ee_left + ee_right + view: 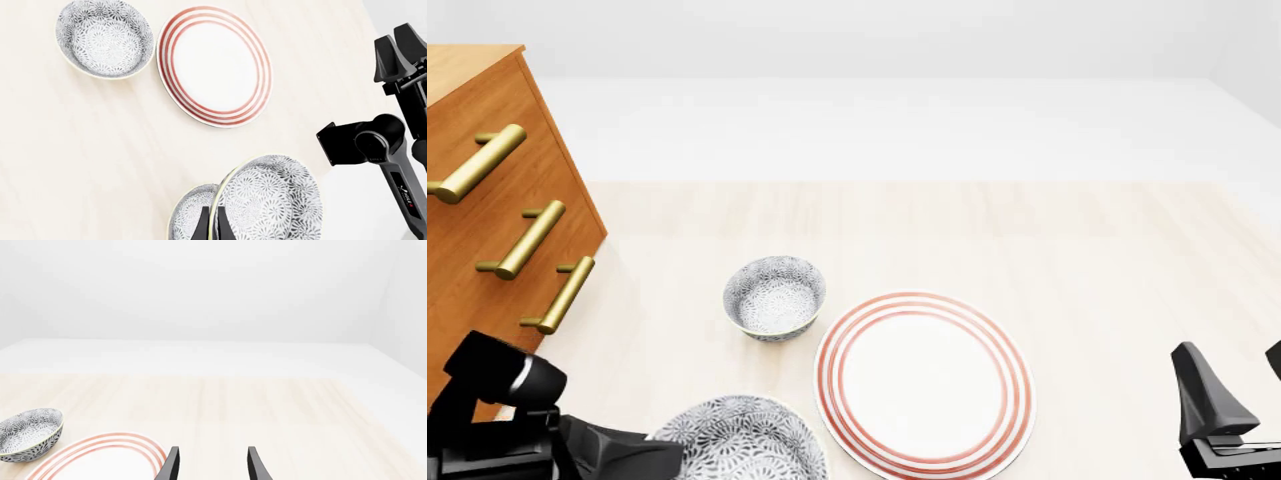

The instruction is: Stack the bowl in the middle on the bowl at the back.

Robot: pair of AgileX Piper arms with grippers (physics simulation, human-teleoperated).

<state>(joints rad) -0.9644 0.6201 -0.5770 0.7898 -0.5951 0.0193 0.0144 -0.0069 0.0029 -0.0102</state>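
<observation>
The bowl in the middle [270, 197], white with a dense blue-grey speckle, is in my left gripper [213, 222], which is shut on its rim with one finger inside and one outside. In the front view this bowl [741, 440] sits at the bottom edge beside my left arm [507, 420] and looks large and tilted. The bowl at the back [774, 297] stands upright on the table, farther out; it also shows in the wrist views [105, 38] [30, 432]. My right gripper [210, 462] hovers open and empty at the near right [1238, 385].
A large white plate with red rings [924, 380] lies right of both bowls, close to the bowl at the back. A wooden chest of drawers with brass handles [494, 200] stands along the left. The table's far edge [961, 182] runs across behind.
</observation>
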